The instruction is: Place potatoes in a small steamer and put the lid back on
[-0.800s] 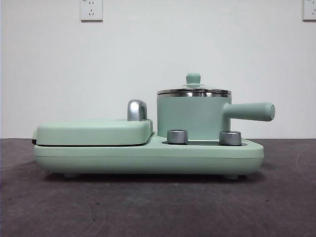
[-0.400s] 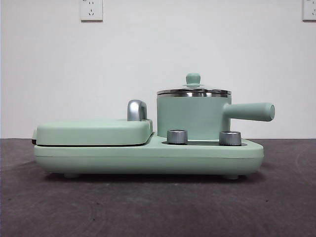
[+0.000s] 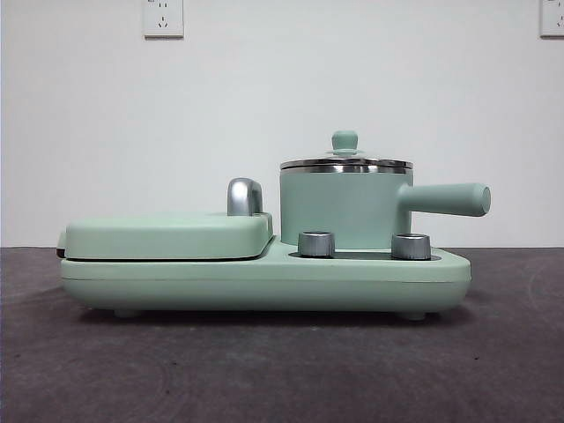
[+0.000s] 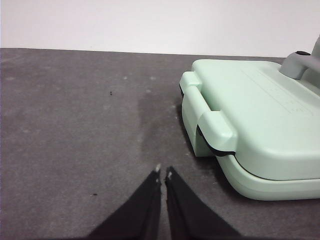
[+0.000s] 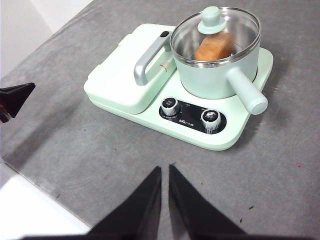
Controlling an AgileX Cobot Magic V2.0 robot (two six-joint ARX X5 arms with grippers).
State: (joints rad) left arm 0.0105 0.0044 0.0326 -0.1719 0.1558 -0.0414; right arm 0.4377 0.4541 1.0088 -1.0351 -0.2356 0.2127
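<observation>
Resting inside the small steamer point(image 5: 215, 75), under the lid point(image 5: 216, 35), the potato point(image 5: 214, 46) lies well ahead of the right gripper point(image 5: 164, 172); both grippers' jaws together, little can slip unless something bumps the pot.

the left end effector point(image 4: 163, 172) is held low over the bench point(image 4: 75, 125), its two black jaws drawn together with only a thin slit between the tips, nothing gripped. the right end effector point(image 5: 164, 169) is held higher above the bench, jaws likewise brought nearly together and empty. neither arm is seen in the front view. a black tip of the left end effector point(image 5: 15, 97) is seen in the right wrist view, well apart from the right end effector.
</observation>
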